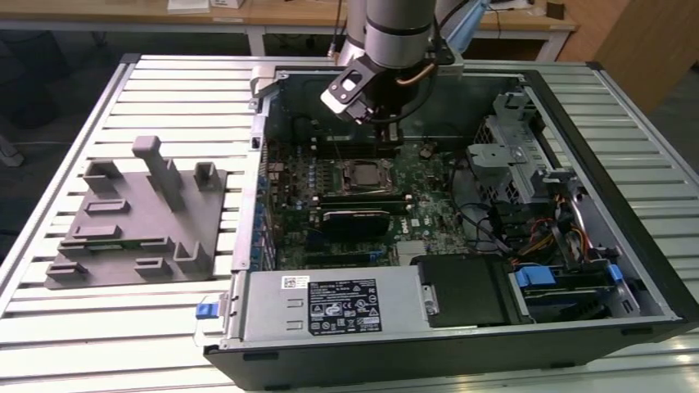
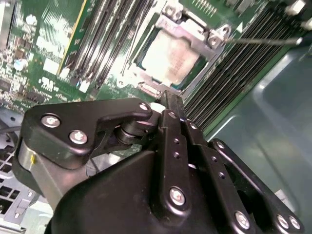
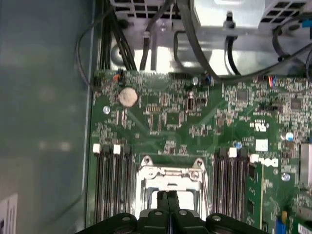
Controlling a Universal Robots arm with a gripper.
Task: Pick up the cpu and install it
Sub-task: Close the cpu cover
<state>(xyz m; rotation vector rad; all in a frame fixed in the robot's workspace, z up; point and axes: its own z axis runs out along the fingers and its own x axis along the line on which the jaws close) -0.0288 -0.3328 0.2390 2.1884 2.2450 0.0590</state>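
Observation:
The cpu [image 1: 364,173] lies flat in the motherboard socket inside the open computer case, its pale silver top facing up. In the second wrist view the cpu [image 2: 170,58] sits inside the metal socket frame. My gripper [image 1: 387,137] hangs over the board just behind the socket in the exterior view. In both wrist views its black fingers are pressed together with nothing between them, and the gripper [image 2: 168,100] [image 3: 168,197] tip is close above the socket's edge. The fingers hide part of the cpu [image 3: 159,196] in the first wrist view.
A grey plastic fixture [image 1: 137,221] with upright posts stands on the slatted table at the exterior view's left. Inside the case [image 1: 644,270] are a black block [image 1: 355,223], memory slots [image 3: 111,180], a power supply [image 1: 327,307], and drive cages and cables [image 1: 525,180] on the right.

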